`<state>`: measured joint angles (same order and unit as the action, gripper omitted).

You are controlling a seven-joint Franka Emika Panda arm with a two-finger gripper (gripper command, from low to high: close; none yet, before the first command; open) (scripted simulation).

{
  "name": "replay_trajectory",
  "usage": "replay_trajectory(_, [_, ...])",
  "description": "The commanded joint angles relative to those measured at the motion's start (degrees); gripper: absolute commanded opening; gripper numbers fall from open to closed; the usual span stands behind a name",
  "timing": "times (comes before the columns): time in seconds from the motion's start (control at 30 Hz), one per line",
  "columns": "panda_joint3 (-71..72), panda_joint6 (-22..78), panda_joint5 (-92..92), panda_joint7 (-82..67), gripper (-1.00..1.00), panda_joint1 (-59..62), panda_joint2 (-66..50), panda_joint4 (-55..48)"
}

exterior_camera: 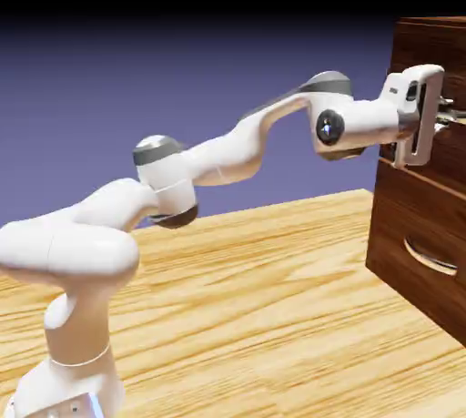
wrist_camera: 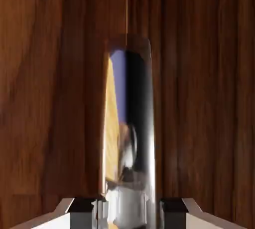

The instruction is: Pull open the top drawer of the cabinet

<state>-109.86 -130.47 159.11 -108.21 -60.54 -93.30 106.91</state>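
Hand view: nearest the lens, the two grey fingertips [wrist_camera: 82, 208] are seen at the bottom edge, one on each side of the silver bar handle [wrist_camera: 130, 123]. The pincer [wrist_camera: 128, 208] is pinched on that handle, the bar filling the gap between the tips. Wood grain of the top drawer [wrist_camera: 199, 98] fills everything behind; a thin bright seam runs above the bar.

Exterior view: the pincer [exterior_camera: 443, 116] is held level against the upper front of the cabinet [exterior_camera: 428, 43], at the picture's right edge. The top drawer [exterior_camera: 452, 147] appears closed or barely started; how far out it stands cannot be told from this angle. The lower drawer [exterior_camera: 414, 243] sits below with its own handle [exterior_camera: 430, 257], untouched.

Step in hand, judged: grip made, pull not yet carried through. For a clean pull, the hand should be drawn straight back along the drawer's line of travel, kept level, with no twist at the wrist, so the curved, glossy bar is not levered out of the tips. A slow start is advised; slip along the bar is the likeliest fault.

Edges and room: the drawer front's lower edge lies just above the lower drawer's top edge. Behind the hand, open air is seen above the counter [exterior_camera: 273, 298] toward the picture's left, with nothing standing in the path. The bent arm [exterior_camera: 227, 147] has room to fold back.
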Motion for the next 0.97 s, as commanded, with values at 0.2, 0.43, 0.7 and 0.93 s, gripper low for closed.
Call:
replay_trajectory(0.2, [-1.1,5.7,-1.1,-1.9,-1.00,-8.8,-1.3,14.5])
replay_trajectory(0.43, [-3.2,11.1,-3.8,-3.2,-1.00,-18.0,-2.9,29.1])
replay_trajectory(0.7, [-7.7,16.5,-9.5,-4.0,-1.00,-29.4,-6.0,45.7])
replay_trajectory(0.93, [-12.4,17.7,-15.7,-4.9,1.00,-37.2,-7.6,54.6])
